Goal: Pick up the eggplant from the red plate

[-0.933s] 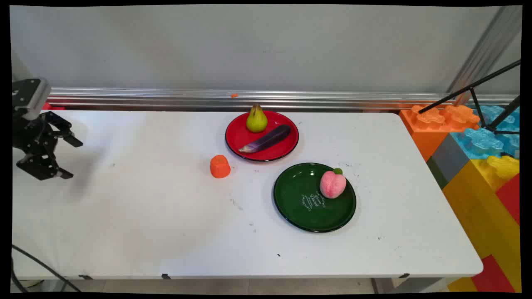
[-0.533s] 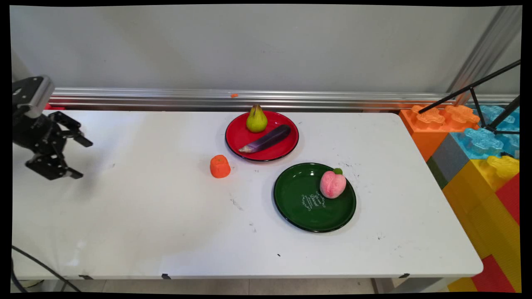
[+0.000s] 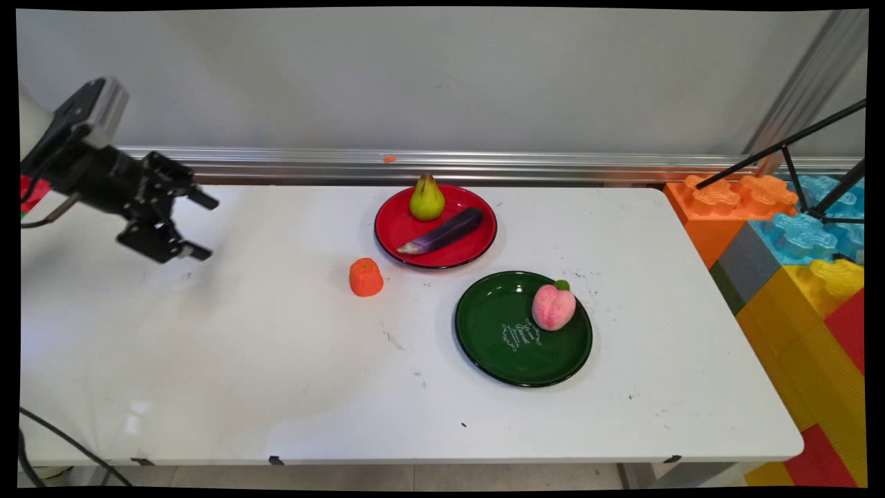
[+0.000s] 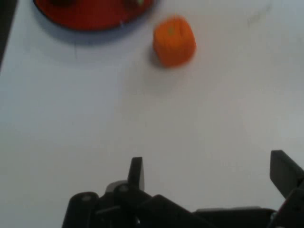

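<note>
Hovering over bare white table (image 3: 207,360) at far left, gripper (image 3: 197,227) with its 2 fingers spread wide, gripping nothing. Only in main view: green plate (image 3: 498,346) with peach (image 3: 553,307). Nearest ahead: orange fruit (image 4: 174,41), stubby, beside red plate (image 4: 90,19).

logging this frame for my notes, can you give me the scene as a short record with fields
pincer: open, empty, above the table's left part
nearest thing: orange fruit, on the table, apart from the pincer
red plate: holds a pear and an eggplant
green plate: holds a peach
right of table: big toy blocks
</note>
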Available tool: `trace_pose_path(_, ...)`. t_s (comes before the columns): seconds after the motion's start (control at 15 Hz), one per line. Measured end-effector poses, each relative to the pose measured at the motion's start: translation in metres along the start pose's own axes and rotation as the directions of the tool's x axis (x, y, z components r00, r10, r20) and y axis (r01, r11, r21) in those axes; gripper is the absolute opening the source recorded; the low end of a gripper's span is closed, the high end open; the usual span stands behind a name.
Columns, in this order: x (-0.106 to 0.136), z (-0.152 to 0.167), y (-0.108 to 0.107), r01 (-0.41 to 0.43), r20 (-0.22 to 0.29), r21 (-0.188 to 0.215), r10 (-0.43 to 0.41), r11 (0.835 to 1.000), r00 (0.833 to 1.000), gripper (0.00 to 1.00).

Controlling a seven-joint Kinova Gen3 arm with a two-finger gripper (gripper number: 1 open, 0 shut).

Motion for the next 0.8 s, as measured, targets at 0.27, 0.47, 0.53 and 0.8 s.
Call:
trace_pose_path(0.27, 0.018, 0.007, -0.006, 0.056, -0.091, 0.004, -0.055, 0.998, 0.994, 1.0)
trace_pose_path(0.47, 0.03, 0.014, -0.01, 0.136, -0.141, -0.005, -0.136, 0.991, 0.981, 1.0)
trace_pose_path(0.53, 0.035, 0.017, -0.011, 0.166, -0.154, -0.01, -0.166, 0.986, 0.974, 1.0)
trace_pose_path(0.8, 0.053, 0.033, -0.014, 0.238, -0.186, -0.028, -0.239, 0.971, 0.953, 1.0)
